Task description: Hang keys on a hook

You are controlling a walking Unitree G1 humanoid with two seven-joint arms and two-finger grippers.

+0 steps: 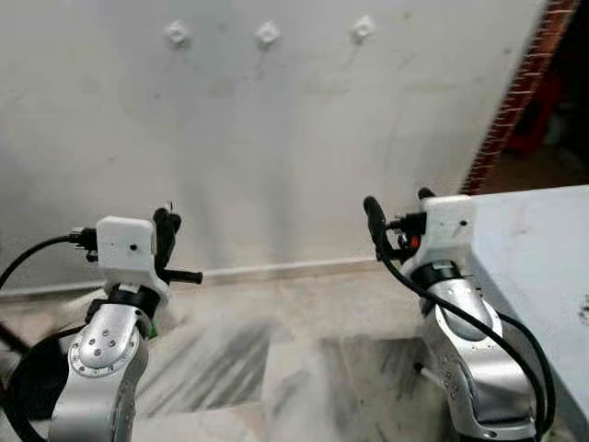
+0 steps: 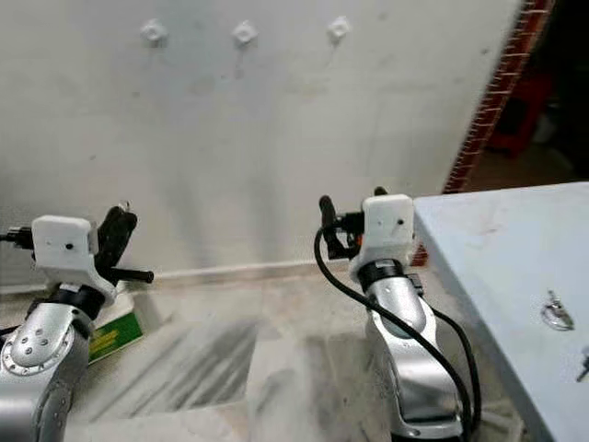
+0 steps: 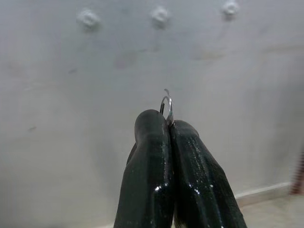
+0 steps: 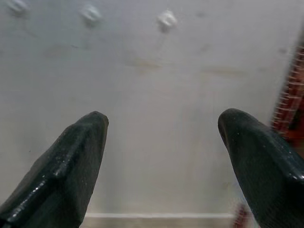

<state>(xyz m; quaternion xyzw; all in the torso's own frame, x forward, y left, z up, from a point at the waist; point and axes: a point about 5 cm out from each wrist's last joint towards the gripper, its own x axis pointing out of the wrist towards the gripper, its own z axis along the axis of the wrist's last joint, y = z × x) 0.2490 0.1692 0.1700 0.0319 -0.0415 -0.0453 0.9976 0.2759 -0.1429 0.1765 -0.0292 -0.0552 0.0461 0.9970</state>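
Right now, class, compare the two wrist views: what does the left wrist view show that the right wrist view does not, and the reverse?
Left wrist view alone: the left tool, its fingers pressed shut on a thin metal key ring that pokes out past the tips. Right wrist view alone: the right tool, fingers spread wide with nothing between them, and a red brick edge beside the wall. Shared: the pale wall ahead, with three white hooks in a row on it.

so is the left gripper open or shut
Shut: the left gripper has its fingers pressed together on a key ring poking out above the tips.
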